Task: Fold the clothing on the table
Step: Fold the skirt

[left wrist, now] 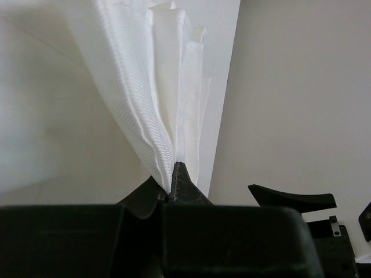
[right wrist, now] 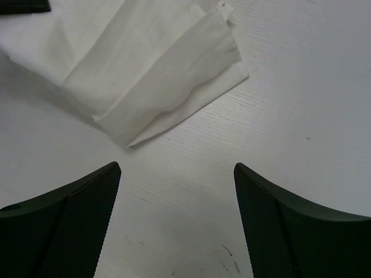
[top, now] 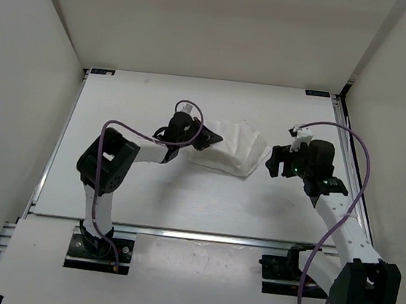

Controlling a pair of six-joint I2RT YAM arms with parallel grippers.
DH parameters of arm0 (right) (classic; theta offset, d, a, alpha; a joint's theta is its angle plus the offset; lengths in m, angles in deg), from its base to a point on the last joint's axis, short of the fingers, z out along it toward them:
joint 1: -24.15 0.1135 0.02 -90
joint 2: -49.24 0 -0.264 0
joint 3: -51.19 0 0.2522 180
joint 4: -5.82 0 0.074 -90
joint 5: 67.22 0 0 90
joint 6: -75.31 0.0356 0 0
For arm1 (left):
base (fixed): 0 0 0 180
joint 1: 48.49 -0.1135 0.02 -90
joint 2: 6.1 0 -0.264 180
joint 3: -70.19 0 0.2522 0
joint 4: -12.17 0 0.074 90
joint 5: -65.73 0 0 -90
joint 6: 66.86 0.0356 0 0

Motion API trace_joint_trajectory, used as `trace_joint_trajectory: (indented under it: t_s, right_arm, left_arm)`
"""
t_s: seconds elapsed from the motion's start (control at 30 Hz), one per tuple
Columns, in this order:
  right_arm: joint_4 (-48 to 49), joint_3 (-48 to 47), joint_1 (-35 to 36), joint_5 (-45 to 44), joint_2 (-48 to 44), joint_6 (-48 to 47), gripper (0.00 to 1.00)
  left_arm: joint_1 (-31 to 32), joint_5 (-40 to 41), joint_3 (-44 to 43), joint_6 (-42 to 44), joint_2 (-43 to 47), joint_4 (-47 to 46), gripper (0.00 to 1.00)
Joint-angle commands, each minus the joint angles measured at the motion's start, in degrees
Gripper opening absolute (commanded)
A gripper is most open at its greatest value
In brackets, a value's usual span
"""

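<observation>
The clothing (top: 233,148), white and folded into a small bundle, lies at the middle of the table (top: 183,194). My left gripper (top: 206,140) is at its left edge, shut on several layers of the clothing (left wrist: 156,104), which fan upward from the pinched fingertips (left wrist: 184,180). My right gripper (top: 269,162) hovers just right of the bundle, open, with bare tabletop between its fingers (right wrist: 75,214). In the right wrist view a folded corner of the clothing (right wrist: 156,87) lies ahead of the jaws, apart from them.
White walls (top: 45,53) enclose the table on three sides. A metal rail (top: 201,235) runs along the near edge by the arm bases. Purple cables (top: 359,170) loop over both arms.
</observation>
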Motion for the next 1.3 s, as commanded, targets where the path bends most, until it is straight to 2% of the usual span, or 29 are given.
trace_joint_trajectory:
  t_s: [0.0,0.27,0.47,0.6,0.73,0.83,0.87,0.9,0.97,1.03,1.1,1.17,1.2,1.27]
  right_arm:
    - [0.3,1.2,-0.8,0.6,-2.2,-1.1,0.84]
    - [0.1,2.2,-1.3,0.5,-2.8,-1.8,0.84]
    - [0.1,2.0,-0.9,0.0,-2.6,-2.3,0.84]
    - [0.2,1.7,-1.3,0.4,-2.0,-2.9,0.83]
    - [-0.3,1.9,-1.0,-0.2,-2.0,-3.7,0.84]
    - [-0.5,1.3,-0.4,-0.2,-1.8,-3.8,0.84]
    - [-0.5,0.8,-0.3,-0.2,-1.5,-4.1,0.85]
    - [-0.5,0.4,-0.1,-0.4,-1.0,-4.3,0.85]
    - [-0.6,-0.1,0.3,-0.2,-0.3,-4.6,0.85]
    - [-1.2,-0.9,1.0,-0.7,-0.2,-5.5,0.85]
    - [-0.9,-1.4,1.6,-0.9,0.2,-5.7,0.86]
    - [-0.8,-1.7,1.6,-0.6,0.4,-5.8,0.85]
    - [-0.9,-1.8,1.6,-0.3,0.5,-5.4,0.86]
    - [-1.2,-1.7,1.5,-0.3,0.7,-5.3,0.86]
  left_arm:
    - [-0.6,-0.8,-2.9,6.7,5.3,1.7,0.00]
    - [-1.3,0.0,-8.6,17.1,10.1,7.9,0.00]
    - [-2.8,2.1,-7.1,16.2,13.7,4.2,0.00]
    - [-7.2,3.1,4.1,10.1,17.7,-3.6,0.00]
    - [-9.8,4.0,10.0,12.1,21.1,-2.6,0.00]
    - [-11.5,4.2,14.7,9.6,21.0,-5.3,0.00]
    - [-12.3,3.2,15.8,9.4,19.1,-6.4,0.01]
    - [-12.7,-0.1,16.3,9.0,17.6,-8.3,0.08]
    - [-14.3,-3.9,17.4,7.4,13.5,-8.8,0.09]
    - [-15.1,-0.7,19.7,6.0,14.5,-8.6,0.10]
    - [-15.9,3.9,24.3,5.6,18.1,-6.9,0.16]
    - [-18.4,4.9,26.0,6.9,21.5,-5.2,0.17]
    - [-20.2,4.5,26.9,7.2,22.0,-5.0,0.11]
    - [-22.6,3.5,27.4,8.4,23.3,-4.4,0.09]
